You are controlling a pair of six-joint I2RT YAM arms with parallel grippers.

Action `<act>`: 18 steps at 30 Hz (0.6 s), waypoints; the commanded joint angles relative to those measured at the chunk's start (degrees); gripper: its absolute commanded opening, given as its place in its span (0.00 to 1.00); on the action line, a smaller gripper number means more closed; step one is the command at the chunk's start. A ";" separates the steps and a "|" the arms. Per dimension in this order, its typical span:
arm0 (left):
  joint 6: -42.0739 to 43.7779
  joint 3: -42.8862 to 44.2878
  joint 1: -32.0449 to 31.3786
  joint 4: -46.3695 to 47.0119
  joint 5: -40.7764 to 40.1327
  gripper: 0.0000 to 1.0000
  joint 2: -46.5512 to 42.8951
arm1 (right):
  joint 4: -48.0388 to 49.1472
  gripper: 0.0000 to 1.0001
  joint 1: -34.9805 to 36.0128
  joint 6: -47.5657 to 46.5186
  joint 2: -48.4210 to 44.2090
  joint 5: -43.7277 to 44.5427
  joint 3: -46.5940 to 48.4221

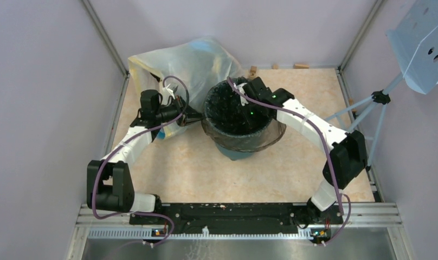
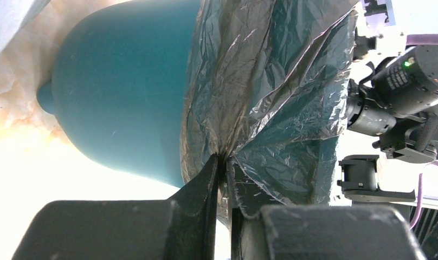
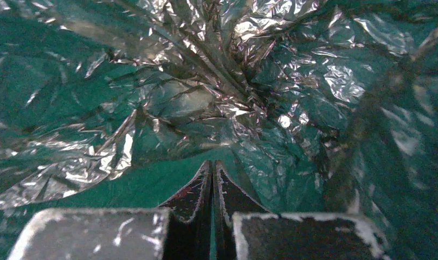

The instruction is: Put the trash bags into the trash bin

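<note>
Black crinkly film, glossy and slightly see-through: the trash bag (image 1: pixel 244 127) lines the trash bin (image 1: pixel 234 153), its mouth folded out over the rim and hanging partway down the outer wall. The bin is round, teal and upright, approx mid-width of the bench (image 1: pixel 292 168), nearer the far edge than the near one.

The left gripper (image 1: pixel 194 117) comes in from the bench's left side at about rim height, right against the bin's left flank. In the left wrist view its fingers (image 2: pixel 198 187) are pressed together w/ a pleat of the bag's overhang pinched btwn the tips. Creases fan out from that spot, and bare teal wall shows beyond the film's edge.

The right gripper (image 1: pixel 247 115) reaches down into the bin's mouth from the far-right side. In the right wrist view its fingers (image 3: pixel 195 189) are nearly touching, w/ only a hairline slit btwn them and nothing visibly caught. The tips point at the bag's crumpled inside, teal showing thru the film.

At the far-left corner sits a large translucent whitish bag (image 1: pixel 195 57), close behind the bin; contact can't be told. Small wooden blocks (image 1: pixel 301 65) lie along the far edge. Beyond the right edge stands a tripod (image 1: pixel 368 108) w/ a perforated pale-blue panel (image 1: pixel 423 38).
</note>
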 commanded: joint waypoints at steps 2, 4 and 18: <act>1.67 2.17 -0.13 0.12 0.18 0.15 -0.94 | -0.38 0.00 0.80 -0.57 -2.69 -2.31 2.75; 1.63 2.34 -0.13 0.10 0.24 0.15 -0.79 | -0.31 0.00 1.77 -0.44 -1.94 -2.60 2.51; 0.38 2.08 -0.18 0.45 -1.03 0.14 -1.31 | 4.91 0.00 6.91 0.55 5.08 0.22 -3.60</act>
